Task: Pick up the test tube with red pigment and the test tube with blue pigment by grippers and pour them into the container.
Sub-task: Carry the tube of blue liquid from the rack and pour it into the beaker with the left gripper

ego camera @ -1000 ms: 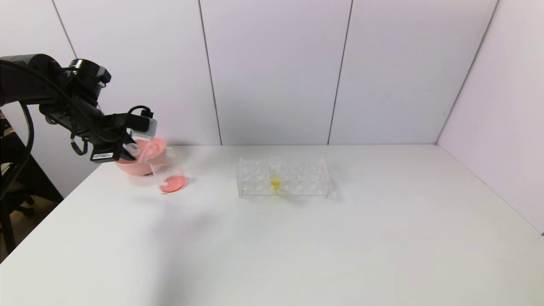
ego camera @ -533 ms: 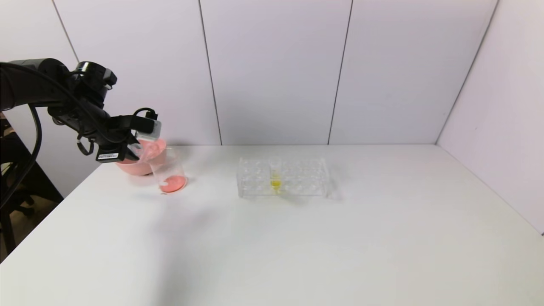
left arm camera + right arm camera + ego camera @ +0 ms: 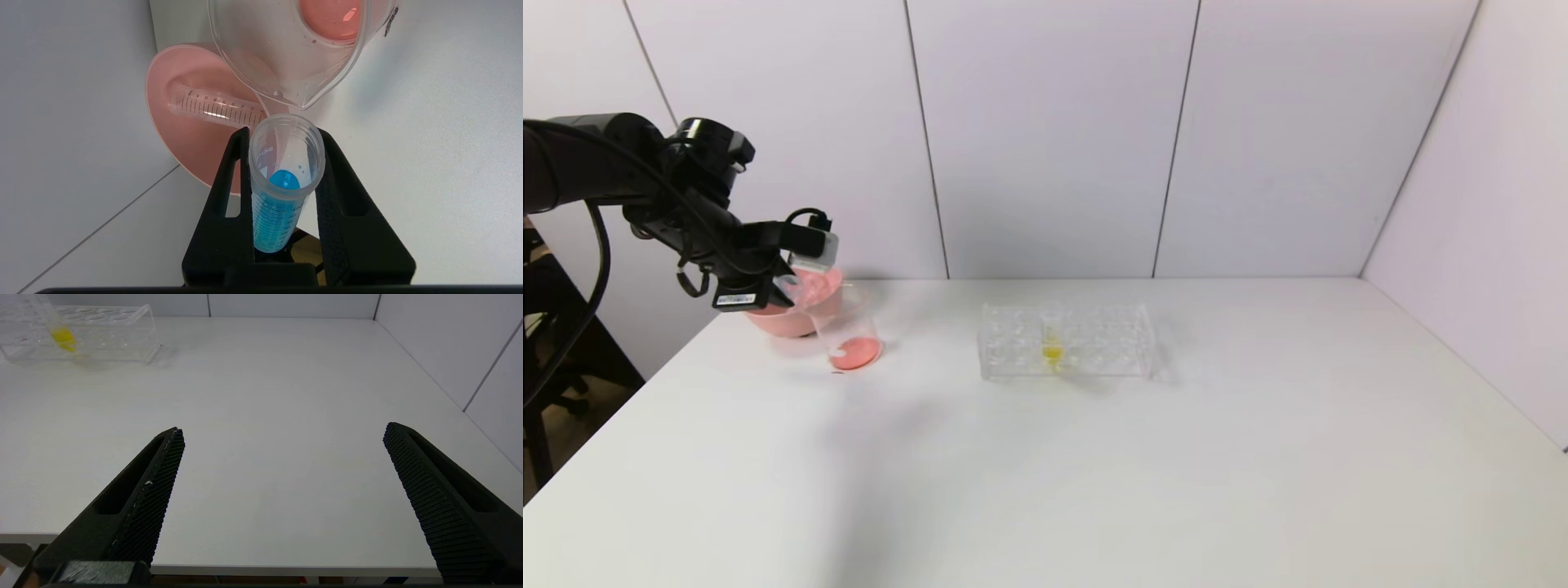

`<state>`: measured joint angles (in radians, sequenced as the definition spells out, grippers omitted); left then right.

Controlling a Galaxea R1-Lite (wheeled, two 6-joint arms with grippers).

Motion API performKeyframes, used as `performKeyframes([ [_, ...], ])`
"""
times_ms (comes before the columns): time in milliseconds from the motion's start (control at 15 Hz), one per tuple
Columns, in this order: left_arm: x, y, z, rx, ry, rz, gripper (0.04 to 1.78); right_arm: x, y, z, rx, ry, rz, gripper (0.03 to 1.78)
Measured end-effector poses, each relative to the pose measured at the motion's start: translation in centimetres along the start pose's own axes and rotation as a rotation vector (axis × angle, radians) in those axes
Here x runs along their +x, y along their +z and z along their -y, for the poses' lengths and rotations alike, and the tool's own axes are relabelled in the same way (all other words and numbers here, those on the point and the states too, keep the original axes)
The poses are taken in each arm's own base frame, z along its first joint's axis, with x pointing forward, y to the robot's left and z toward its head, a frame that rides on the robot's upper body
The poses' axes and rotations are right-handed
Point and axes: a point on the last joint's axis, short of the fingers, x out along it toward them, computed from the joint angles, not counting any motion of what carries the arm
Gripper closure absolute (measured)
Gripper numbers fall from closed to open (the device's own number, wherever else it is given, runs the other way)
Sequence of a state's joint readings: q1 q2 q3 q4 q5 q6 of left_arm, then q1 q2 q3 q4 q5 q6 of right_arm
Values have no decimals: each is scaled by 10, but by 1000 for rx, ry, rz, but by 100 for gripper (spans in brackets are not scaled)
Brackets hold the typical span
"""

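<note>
My left gripper [image 3: 283,131] is shut on the test tube with blue pigment [image 3: 273,216]. It holds the tube tilted, with the open mouth just beside the pour lip of the container [image 3: 294,53]. The blue liquid is still in the tube. The container [image 3: 849,331] is a clear beaker at the table's left rear, with red-orange liquid at its bottom. No tube with red liquid shows. An empty graduated tube [image 3: 216,108] lies in the pink bowl [image 3: 192,143]. My left gripper [image 3: 788,287] hangs over the bowl and beaker. My right gripper [image 3: 284,433] is open and empty above the table's front edge.
The pink bowl [image 3: 796,314] stands right behind the beaker near the table's left edge. A clear tube rack [image 3: 1066,341] holding a tube with yellow liquid [image 3: 1052,336] stands mid-table and also shows in the right wrist view [image 3: 102,335]. White walls close the back and right.
My left arm has shifted a little to the right with the blue tube, closer to the beaker. Nothing else has moved.
</note>
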<state>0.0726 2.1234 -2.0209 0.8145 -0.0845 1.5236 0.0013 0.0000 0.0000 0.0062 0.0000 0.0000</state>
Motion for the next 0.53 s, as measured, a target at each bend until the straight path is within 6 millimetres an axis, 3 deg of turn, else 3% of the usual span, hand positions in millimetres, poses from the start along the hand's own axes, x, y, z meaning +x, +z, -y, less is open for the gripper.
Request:
performKeyframes([
  [533,0,10,-1,23,17,-26,137,0,0,0,0,0,0,4],
])
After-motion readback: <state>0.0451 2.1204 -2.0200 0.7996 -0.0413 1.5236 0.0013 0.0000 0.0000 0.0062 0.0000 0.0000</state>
